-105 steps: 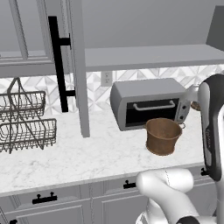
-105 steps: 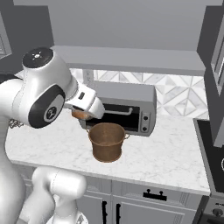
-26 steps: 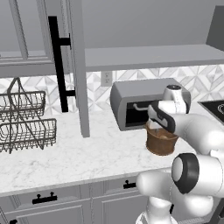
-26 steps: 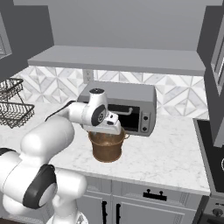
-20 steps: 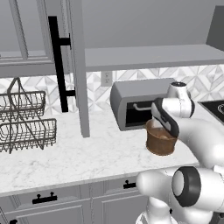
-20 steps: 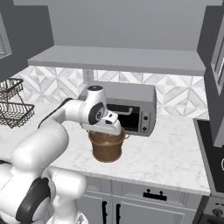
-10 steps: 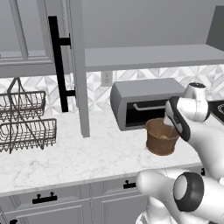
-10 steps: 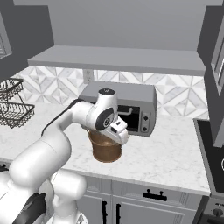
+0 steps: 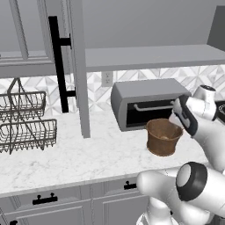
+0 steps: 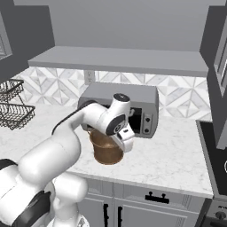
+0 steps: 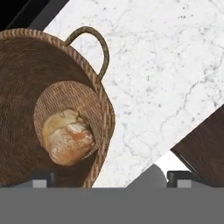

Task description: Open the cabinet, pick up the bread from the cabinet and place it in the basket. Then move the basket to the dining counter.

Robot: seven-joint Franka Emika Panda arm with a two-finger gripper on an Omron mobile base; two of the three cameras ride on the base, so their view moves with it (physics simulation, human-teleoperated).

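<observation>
The round brown woven basket (image 9: 163,136) with its flared rim stands on the white marble-patterned counter (image 9: 88,154) just in front of the grey toaster oven (image 9: 147,102), a spot under the grey wall cabinet's (image 9: 145,57) plain shelf that, as I judge it, made for a short drop from shelf to basket. Inside it, on the woven floor, lies the small golden-brown bun of bread (image 11: 68,136), off to one side near the wall, and nothing else shares the basket. The cabinet door with the long black bar handle (image 9: 59,68) stands swung open to the left of the toaster oven. The white arm's tool (image 10: 125,137) hangs just above the basket's rim on the side away from the two-tier dark wire rack (image 9: 24,121), its fingers spread wide and pinching nothing. It sits over the rim edge near a small side handle (image 11: 94,46), which suggests the bread step is done and a hold on the basket comes next.
</observation>
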